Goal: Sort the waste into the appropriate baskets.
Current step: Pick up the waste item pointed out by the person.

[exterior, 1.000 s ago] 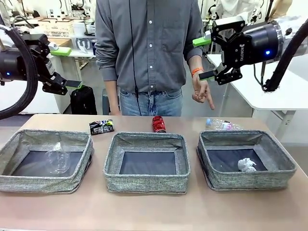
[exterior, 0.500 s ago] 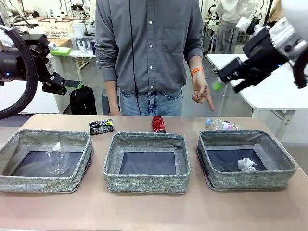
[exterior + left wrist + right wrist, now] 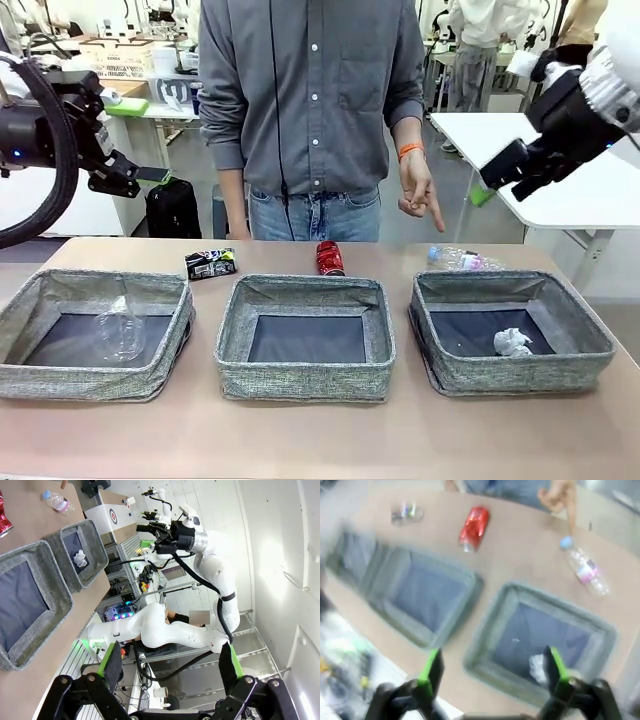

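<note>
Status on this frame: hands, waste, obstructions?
Left hand, right hand open, empty, high. Cup in left basket, paper in right basket; red can, black wrapper, bottle unsorted behind. Person's fingers point down near bottle.

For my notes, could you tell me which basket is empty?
The middle basket; the left basket holds a cup, the right basket a paper ball.

Blurred black wrapper (image 3: 406, 513), edge-cropped red can (image 3: 4, 522)
</note>
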You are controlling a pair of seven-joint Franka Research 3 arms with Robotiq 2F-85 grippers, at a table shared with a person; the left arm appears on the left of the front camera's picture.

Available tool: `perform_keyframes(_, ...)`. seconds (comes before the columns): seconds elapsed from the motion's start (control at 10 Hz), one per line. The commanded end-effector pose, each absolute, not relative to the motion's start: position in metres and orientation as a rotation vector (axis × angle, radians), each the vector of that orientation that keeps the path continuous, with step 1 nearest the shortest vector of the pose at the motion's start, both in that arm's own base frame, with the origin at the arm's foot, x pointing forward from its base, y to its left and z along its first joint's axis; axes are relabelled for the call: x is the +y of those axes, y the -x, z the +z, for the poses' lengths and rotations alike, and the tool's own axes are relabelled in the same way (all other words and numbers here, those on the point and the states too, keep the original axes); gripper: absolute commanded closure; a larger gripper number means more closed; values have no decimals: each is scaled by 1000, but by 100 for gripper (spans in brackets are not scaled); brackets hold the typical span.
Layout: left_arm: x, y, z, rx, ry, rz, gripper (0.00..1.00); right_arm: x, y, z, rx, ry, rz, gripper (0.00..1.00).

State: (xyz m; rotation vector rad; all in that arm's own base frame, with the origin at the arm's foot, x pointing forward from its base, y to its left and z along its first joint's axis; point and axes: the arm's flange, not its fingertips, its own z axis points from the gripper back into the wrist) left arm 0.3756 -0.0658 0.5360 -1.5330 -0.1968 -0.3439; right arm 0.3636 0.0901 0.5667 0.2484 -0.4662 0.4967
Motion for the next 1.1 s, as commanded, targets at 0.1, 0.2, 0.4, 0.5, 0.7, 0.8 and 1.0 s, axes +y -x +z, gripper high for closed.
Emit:
perform_keyframes(0.1,-68,-374,541,-196,1551,-331,1,36,-420,550,-411,45,1253,0)
perform_keyframes(0.2,-68,-374,541,-196,1551,-331,1,24,-437,551,-354,56,1300,0)
perform_keyframes(0.4,-68,-374,541,-196,1551,-331,1,8,-464,551,-287,108,1270,0)
perform_keyframes(0.5,-68,-374,541,-196,1551,-331,1,4,-476,545,-258,130,1199,0)
perform_keyframes(0.7,-68,-374,541,-196,1551,-331,1,5,-465,542,-257,90,1238,0)
perform_keyframes(0.8,-68,-374,541,-196,1551,-331,1,5,-465,542,-257,90,1238,0)
perform_keyframes(1.0,-68,-374,541,-196,1551,-331,1,9,-483,536,-298,198,1346,0)
